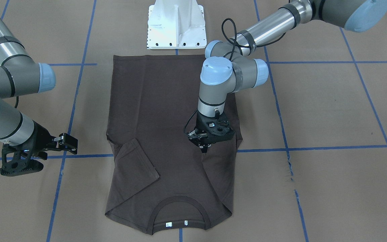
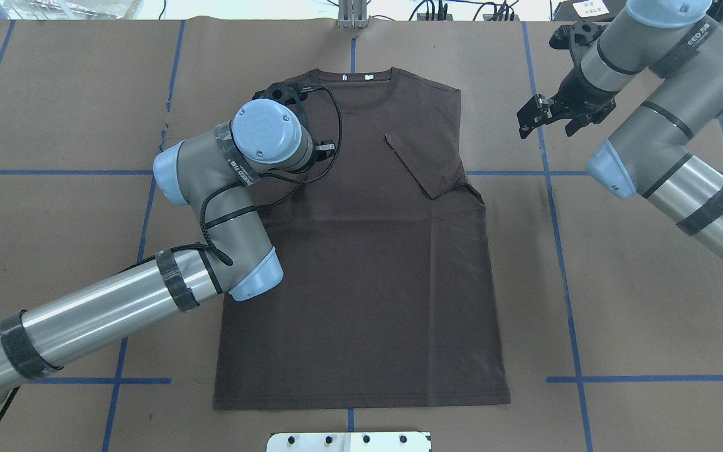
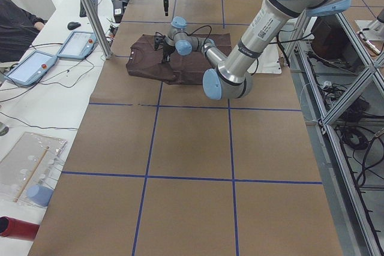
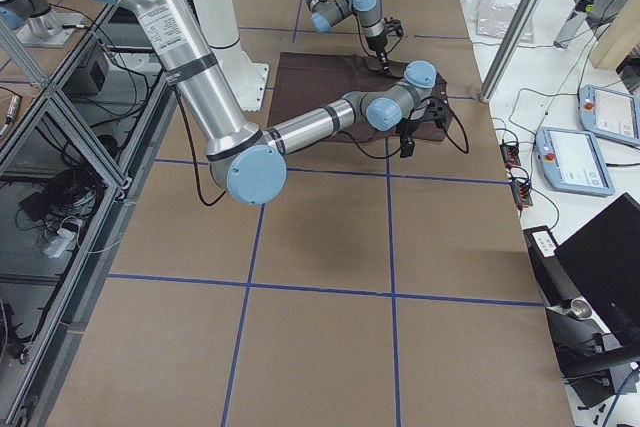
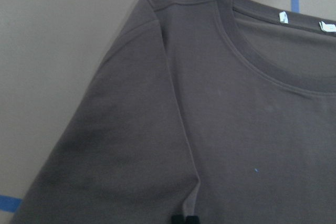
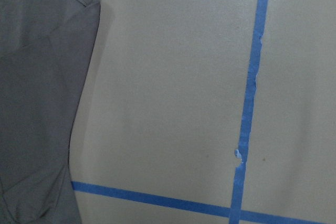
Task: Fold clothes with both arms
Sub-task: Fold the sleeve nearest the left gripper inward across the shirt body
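Observation:
The dark brown T-shirt [image 1: 166,111] lies flat on the brown table, with its collar [image 1: 180,215] and white neck tags on the side away from the robot. Both sleeves are folded inward over the body; the one on the right arm's side shows as a flap [image 2: 424,163]. My left gripper [image 1: 204,148] points down onto the other folded sleeve. In the left wrist view its tips [image 5: 184,219] are together on a crease of the cloth. My right gripper [image 2: 546,116] is open and empty, above the bare table beside the shirt's shoulder.
The white pedestal base [image 1: 176,27] stands at the shirt's hem end. Blue tape lines [image 6: 247,103] cross the table. Tablets [image 3: 30,67] and cables lie on a side bench beyond the collar end. The left arm's wrist [image 2: 236,188] hangs over the shirt's edge.

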`<state>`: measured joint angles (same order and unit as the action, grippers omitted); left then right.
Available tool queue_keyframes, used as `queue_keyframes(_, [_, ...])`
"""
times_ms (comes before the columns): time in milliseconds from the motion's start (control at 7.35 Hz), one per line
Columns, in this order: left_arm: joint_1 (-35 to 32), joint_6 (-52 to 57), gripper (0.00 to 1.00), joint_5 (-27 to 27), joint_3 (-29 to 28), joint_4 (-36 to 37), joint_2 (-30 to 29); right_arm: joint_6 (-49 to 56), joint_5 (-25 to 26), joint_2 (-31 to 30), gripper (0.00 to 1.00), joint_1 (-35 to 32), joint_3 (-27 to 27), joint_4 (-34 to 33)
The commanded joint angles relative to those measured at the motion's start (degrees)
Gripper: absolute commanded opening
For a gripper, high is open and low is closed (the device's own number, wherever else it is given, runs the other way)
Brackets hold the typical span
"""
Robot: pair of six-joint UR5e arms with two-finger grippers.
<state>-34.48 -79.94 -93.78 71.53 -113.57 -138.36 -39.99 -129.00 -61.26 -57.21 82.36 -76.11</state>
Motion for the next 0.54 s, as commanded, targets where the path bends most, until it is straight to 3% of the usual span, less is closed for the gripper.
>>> queue_keyframes(0, [0.11, -1.53, 0.00, 0.08, -5.51, -5.32, -2.18, 0.00, 0.06, 0.00, 1.00, 0.00, 0.00, 0.00])
queue_keyframes(408, [-0.15, -1.54, 0.00, 0.00, -5.62, -6.57, -2.27, 0.00, -0.03, 0.09, 1.00, 0.00, 0.00, 0.00])
